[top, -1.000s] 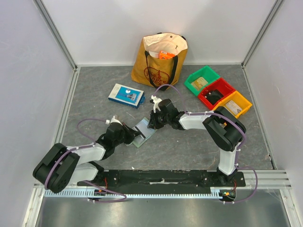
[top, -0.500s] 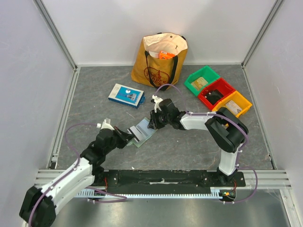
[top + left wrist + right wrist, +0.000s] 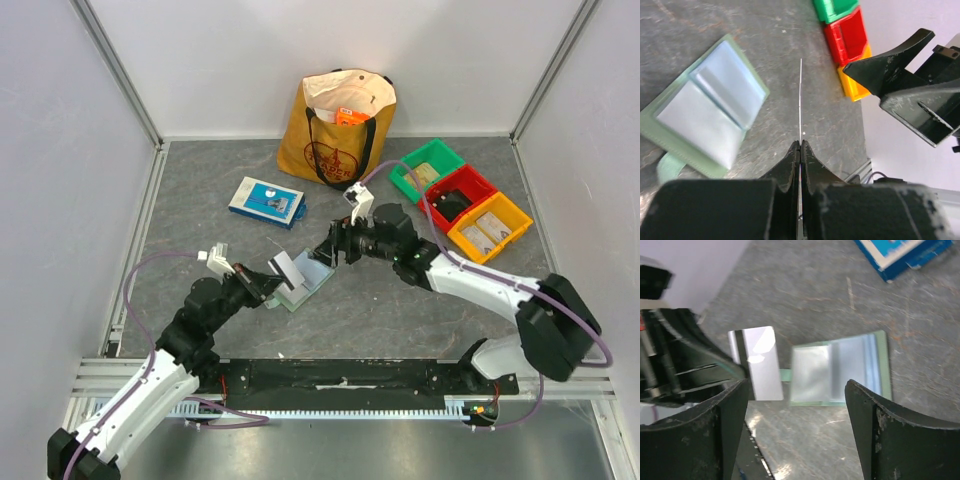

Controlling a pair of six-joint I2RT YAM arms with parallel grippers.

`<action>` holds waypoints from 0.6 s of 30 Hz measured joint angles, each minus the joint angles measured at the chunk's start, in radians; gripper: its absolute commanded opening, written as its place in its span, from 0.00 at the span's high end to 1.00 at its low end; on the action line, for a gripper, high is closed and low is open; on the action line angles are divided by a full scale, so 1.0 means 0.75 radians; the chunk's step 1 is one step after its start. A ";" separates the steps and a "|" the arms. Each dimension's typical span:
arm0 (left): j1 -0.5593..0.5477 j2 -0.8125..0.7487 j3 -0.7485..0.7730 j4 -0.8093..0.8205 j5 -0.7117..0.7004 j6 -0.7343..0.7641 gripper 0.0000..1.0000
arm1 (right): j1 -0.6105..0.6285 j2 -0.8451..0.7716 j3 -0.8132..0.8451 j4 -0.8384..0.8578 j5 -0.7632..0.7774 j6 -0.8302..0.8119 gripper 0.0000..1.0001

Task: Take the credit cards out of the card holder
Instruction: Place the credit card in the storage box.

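And out it comes! Since half a second ago, the left gripper (image 3: 800,146) has drawn back from the card holder (image 3: 705,125) with a card (image 3: 757,362). The right gripper (image 3: 333,250) has lifted off the holder as its arm rose and its elbow swung outward.

We see the left fingers pinched tight on one edge of the card, holding it off the table, just beside the holder and clear of it. It's thin and stiff, a bare white line edge-on from the left wrist. From the right wrist its face is glossy and pale, with a dark stripe down one side. The right fingers are spread wide with nothing between them, hovering over the holder.

The holder lies flat, open like a booklet on the mottled grey, stone-look surface, with a soft pale green cover and filmy bluish clear pockets.

At the back we've got:
- an ochre fabric tote bag (image 3: 330,150) with an orange packet (image 3: 350,117) poking out
- a flat blue-and-white box (image 3: 267,200)
- three hard plastic bins: the green bin (image 3: 405,165) with a tan flat piece (image 3: 425,176), the red bin (image 3: 478,180) with a dark object (image 3: 455,203), and the yellow bin (image 3: 515,215) with pale flat pieces (image 3: 490,225)
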 measured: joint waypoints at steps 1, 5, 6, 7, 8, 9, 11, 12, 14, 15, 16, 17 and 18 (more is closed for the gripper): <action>0.000 -0.006 0.000 0.025 0.012 0.009 0.98 | 0.000 -0.041 -0.024 0.035 -0.018 0.016 0.14; 0.000 -0.019 0.003 0.135 0.057 0.042 0.98 | 0.001 -0.143 -0.122 0.184 -0.107 0.094 0.13; 0.000 -0.020 0.004 0.167 0.065 0.049 0.98 | 0.001 -0.153 -0.145 0.220 -0.126 0.116 0.13; 0.000 -0.021 0.005 0.200 0.071 0.055 0.98 | 0.001 -0.158 -0.168 0.256 -0.145 0.140 0.13; 0.000 -0.021 0.006 0.234 0.083 0.060 0.98 | 0.001 -0.159 -0.184 0.281 -0.159 0.158 0.13; 0.000 -0.020 0.007 0.260 0.093 0.064 0.98 | 0.001 -0.159 -0.198 0.301 -0.169 0.177 0.13; 0.000 -0.017 0.009 0.327 0.112 0.070 0.98 | 0.001 -0.159 -0.222 0.349 -0.191 0.216 0.15; 0.000 -0.014 0.012 0.358 0.126 0.073 0.98 | 0.001 -0.157 -0.232 0.382 -0.204 0.235 0.16; 0.000 0.000 0.017 0.415 0.141 0.078 0.98 | 0.002 -0.145 -0.247 0.461 -0.230 0.282 0.18; 0.000 0.009 0.020 0.438 0.150 0.079 0.98 | 0.004 -0.134 -0.250 0.502 -0.245 0.305 0.20; 0.000 0.018 0.022 0.463 0.159 0.080 0.98 | 0.007 -0.119 -0.253 0.547 -0.257 0.331 0.22; 0.000 0.026 0.023 0.483 0.166 0.080 0.98 | 0.010 -0.105 -0.254 0.581 -0.265 0.351 0.24; 0.000 0.036 0.024 0.503 0.172 0.080 0.98 | 0.014 -0.088 -0.255 0.621 -0.278 0.373 0.28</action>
